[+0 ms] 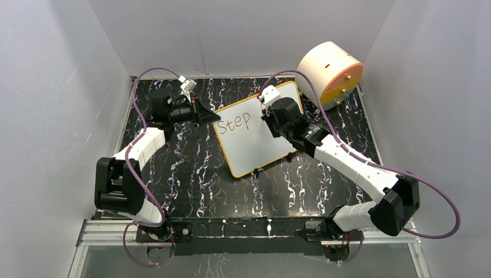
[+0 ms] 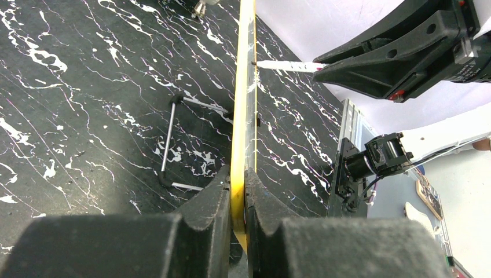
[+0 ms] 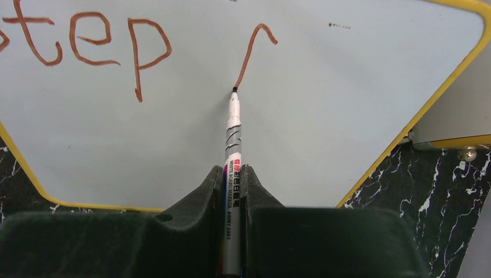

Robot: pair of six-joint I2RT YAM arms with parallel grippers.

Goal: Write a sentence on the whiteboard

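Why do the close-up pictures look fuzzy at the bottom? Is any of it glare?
Left wrist: the black fingers, very near, look soft and dark. Right wrist: marker and strokes crisp. Top external: even light, no glare on the whiteboard.

In your right wrist view the left edge cuts most of the S off the sentence (image 3: 92,40), and the marker (image 3: 233,145) loses its rear end between the fingers of the right gripper (image 3: 233,171). From the top camera the right gripper covers the marker tip and the stroke after "Step". In your left wrist view the whiteboard (image 2: 243,116) stands edge-on: writing face unreadable, near frame end buried between the pads of the left gripper (image 2: 237,176).
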